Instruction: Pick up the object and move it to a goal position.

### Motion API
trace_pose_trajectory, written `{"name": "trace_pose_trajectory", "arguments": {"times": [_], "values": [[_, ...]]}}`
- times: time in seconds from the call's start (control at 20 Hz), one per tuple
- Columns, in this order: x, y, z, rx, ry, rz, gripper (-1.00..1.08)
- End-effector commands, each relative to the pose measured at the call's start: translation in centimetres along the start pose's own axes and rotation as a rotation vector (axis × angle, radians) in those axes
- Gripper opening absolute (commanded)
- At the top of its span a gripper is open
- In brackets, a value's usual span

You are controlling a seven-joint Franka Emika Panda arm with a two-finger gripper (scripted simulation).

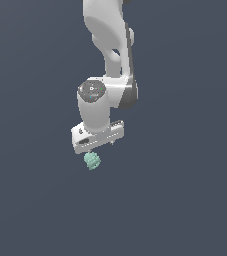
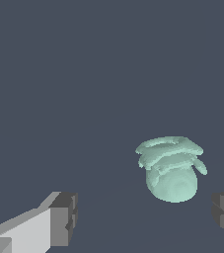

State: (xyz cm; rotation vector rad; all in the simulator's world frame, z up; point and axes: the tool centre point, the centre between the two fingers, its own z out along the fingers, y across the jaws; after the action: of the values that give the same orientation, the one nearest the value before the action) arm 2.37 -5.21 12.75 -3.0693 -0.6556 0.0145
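The hand (image 1: 101, 146) hangs at the end of the white arm (image 1: 107, 55), pointing down at the dark worktop (image 1: 185, 200). Its fingers are spread wide: in the wrist view one grey fingertip (image 2: 64, 218) shows on one side and the other at the far edge of the picture, with a broad gap between them and nothing gripped.

The object (image 1: 92, 160), a small mint-green ridged blob, is not held. In the wrist view it lies (image 2: 171, 170) within the span of the two fingertips, much nearer one than the other, and clear of both. In the exterior view it sits just below the hand's lower edge, toward the exterior view's left end of the hand. It looks to be resting on the worktop, though the plain surface gives no sure sign of contact.

As for progress, the task seems to be at its early stage. The hand is over the object and open, so the approach looks largely made, but the grasp is not yet done. What is left, by my judgement, is to bring the fingers down around the blob, perhaps shifting sideways to centre it, close on it, lift it, and carry it to the goal. No goal marker shows in either view, so where it lies I cannot tell.
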Motion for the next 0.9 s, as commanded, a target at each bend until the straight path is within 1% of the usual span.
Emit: {"name": "trace_pose_trajectory", "arguments": {"times": [0.0,0.4,0.85], "values": [[-0.1,1.2,0.8,-0.001,0.002,-0.052,1.00],[-0.5,3.9,2.8,-0.004,0.006,-0.169,1.00],[-0.8,5.0,3.7,-0.006,0.008,-0.221,1.00]]}}
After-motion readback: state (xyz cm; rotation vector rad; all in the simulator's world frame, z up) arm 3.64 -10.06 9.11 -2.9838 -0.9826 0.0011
